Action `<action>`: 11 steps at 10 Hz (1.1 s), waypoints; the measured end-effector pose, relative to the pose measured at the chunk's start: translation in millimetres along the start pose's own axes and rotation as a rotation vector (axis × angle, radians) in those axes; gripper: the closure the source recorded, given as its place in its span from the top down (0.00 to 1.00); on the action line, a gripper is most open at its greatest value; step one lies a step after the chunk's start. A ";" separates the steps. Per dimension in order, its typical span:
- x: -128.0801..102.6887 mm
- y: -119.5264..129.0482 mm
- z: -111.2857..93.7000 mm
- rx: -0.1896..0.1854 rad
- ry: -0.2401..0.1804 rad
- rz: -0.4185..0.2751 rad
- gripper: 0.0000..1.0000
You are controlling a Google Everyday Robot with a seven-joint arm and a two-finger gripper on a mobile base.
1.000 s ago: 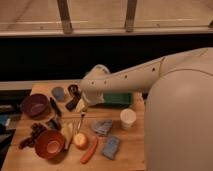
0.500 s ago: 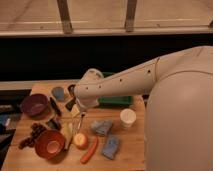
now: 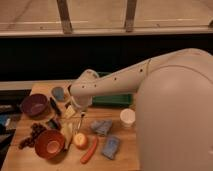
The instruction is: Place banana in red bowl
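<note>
While the tool [image 3: 71,111] hangs, grip state unclear, the banana [image 3: 67,133] lies near it.

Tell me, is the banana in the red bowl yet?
Not yet. Done: the gripper hangs over the table, not yet down at the banana. In hand: nothing looks lifted; the banana lies on the table between the red bowl and the apple. Left: grab it, lift it and set it in the bowl, which looks empty.
</note>
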 end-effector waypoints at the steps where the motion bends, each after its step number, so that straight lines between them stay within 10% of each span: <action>1: -6.5 4.7 9.2 -0.020 0.001 -0.017 0.80; 5: -16.0 23.2 49.5 -0.082 0.025 -0.060 0.80; 11: -10.2 52.0 74.8 -0.016 -0.054 -0.102 0.80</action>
